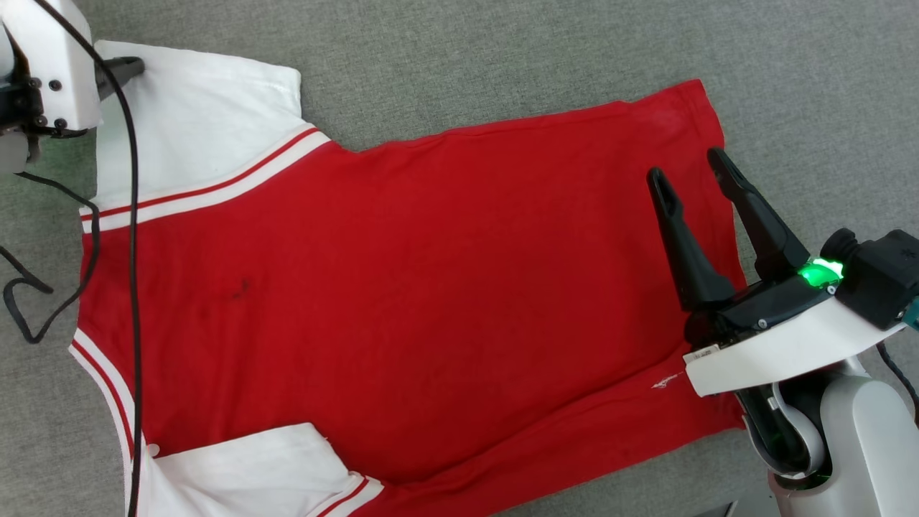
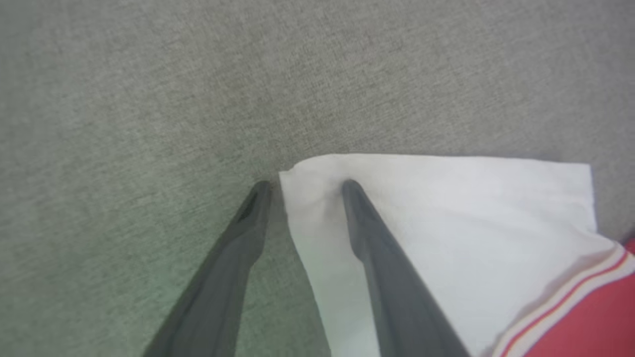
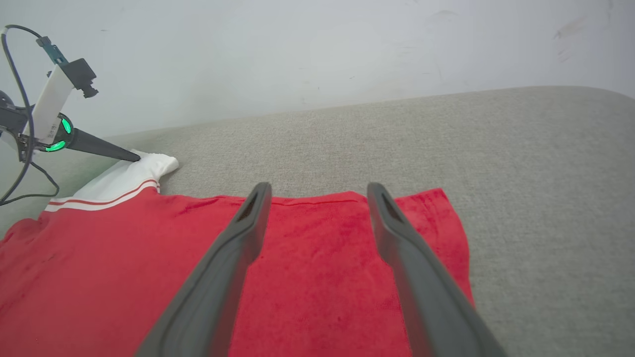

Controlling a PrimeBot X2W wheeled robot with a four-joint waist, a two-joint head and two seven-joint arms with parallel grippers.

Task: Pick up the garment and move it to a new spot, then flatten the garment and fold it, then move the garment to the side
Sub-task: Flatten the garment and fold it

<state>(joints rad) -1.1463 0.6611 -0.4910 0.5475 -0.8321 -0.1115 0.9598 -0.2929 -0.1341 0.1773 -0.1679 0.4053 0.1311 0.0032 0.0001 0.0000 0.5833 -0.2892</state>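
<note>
The garment (image 1: 402, 287) lies spread flat on the grey cloth surface, red body up, with no lettering showing. One white sleeve (image 1: 194, 122) points to the upper left and the other (image 1: 251, 467), at the lower left, is folded in over the red body. My left gripper (image 2: 307, 186) is open at the far corner of the upper sleeve (image 2: 446, 223): one finger rests on the white cloth, the other on the grey surface beside it. That gripper (image 1: 133, 70) sits at the head view's top left. My right gripper (image 1: 688, 166) hovers open over the red hem (image 3: 347, 238), holding nothing.
Grey fabric surface (image 1: 502, 57) extends beyond the garment on all sides. A black cable (image 1: 133, 287) hangs down from the left arm across the garment's shoulder side. A pale wall (image 3: 317, 49) stands behind the surface's far edge.
</note>
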